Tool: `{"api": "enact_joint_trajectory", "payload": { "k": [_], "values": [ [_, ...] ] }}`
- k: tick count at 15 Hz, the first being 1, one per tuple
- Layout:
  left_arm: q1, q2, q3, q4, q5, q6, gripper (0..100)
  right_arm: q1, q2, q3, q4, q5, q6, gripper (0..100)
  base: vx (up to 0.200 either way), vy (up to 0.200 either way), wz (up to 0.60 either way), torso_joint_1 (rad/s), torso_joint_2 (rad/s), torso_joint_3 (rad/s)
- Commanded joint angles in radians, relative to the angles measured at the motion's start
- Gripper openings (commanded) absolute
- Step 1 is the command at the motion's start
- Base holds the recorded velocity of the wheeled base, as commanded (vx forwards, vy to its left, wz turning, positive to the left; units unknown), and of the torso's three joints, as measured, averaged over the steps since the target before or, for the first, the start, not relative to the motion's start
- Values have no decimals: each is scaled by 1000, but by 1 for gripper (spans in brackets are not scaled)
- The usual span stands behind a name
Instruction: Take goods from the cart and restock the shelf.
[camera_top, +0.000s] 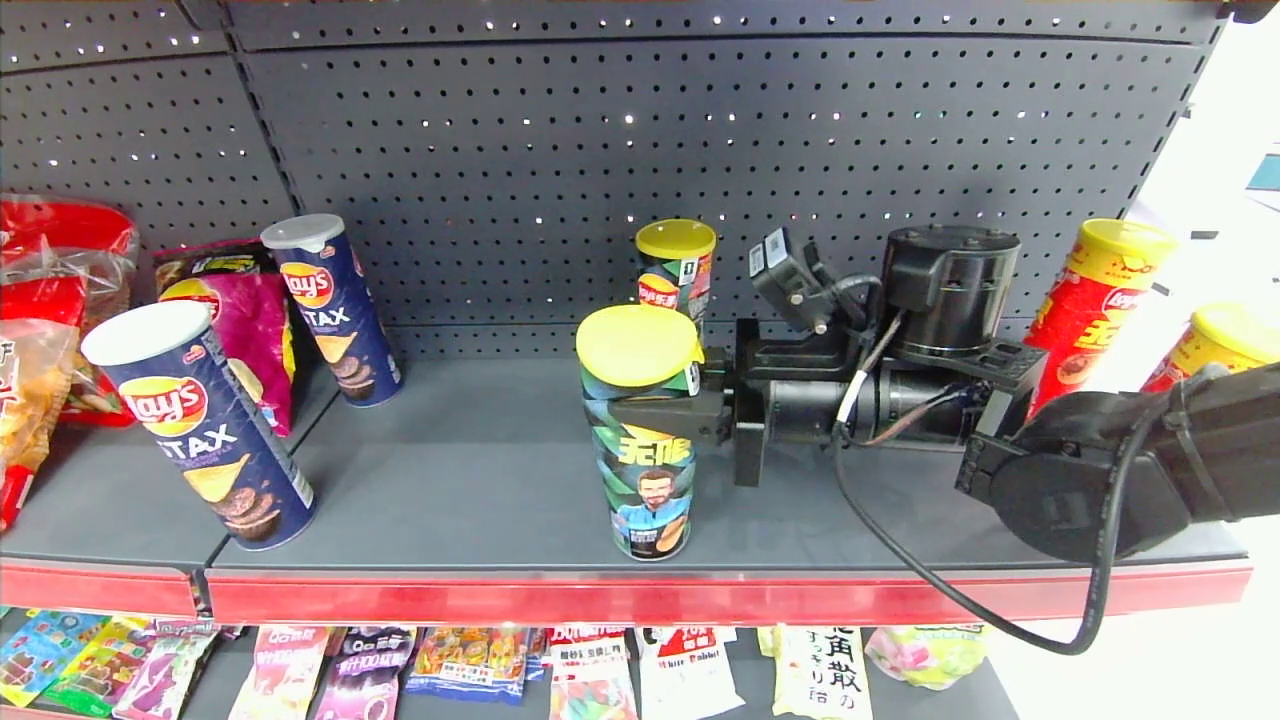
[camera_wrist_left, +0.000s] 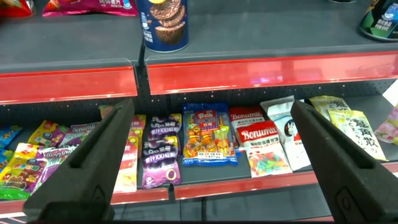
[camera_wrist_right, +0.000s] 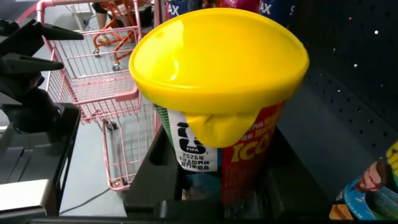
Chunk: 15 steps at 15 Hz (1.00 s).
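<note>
A tall chip can with a yellow lid (camera_top: 640, 430) stands upright on the grey shelf (camera_top: 480, 490), near its red front edge. My right gripper (camera_top: 655, 400) comes in from the right and is shut on the can just under the lid. In the right wrist view the same can's lid (camera_wrist_right: 217, 74) sits close up, with my right gripper (camera_wrist_right: 224, 186) clasping the body on both sides. The pink cart (camera_wrist_right: 93, 81) stands on the floor behind it. My left gripper (camera_wrist_left: 211, 155) is open and holds nothing, in front of the lower shelf of candy bags (camera_wrist_left: 208, 134).
A second yellow-lidded can (camera_top: 676, 260) stands at the back, close behind the held one. Two blue cans (camera_top: 210, 430) (camera_top: 335, 310) lean at the left beside snack bags (camera_top: 250, 320). Red cans (camera_top: 1095, 290) stand at the right. Free shelf room lies between the blue cans and the held can.
</note>
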Motion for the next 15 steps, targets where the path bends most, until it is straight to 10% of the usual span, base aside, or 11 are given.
{"api": "enact_joint_trajectory", "payload": {
  "k": [1,13,14,15],
  "values": [
    [0,1,0,0,0,-1,100,3,1,6,0,1,0,0,0,0,0,0,0,0],
    [0,1,0,0,0,-1,100,-3,4,23,0,2,1,0,0,0,0,0,0,0],
    [0,1,0,0,0,-1,100,-3,4,23,0,1,1,100,0,0,0,0,0,0],
    [0,1,0,0,0,-1,100,-3,3,23,0,2,1,100,0,0,0,0,0,0]
  ]
}}
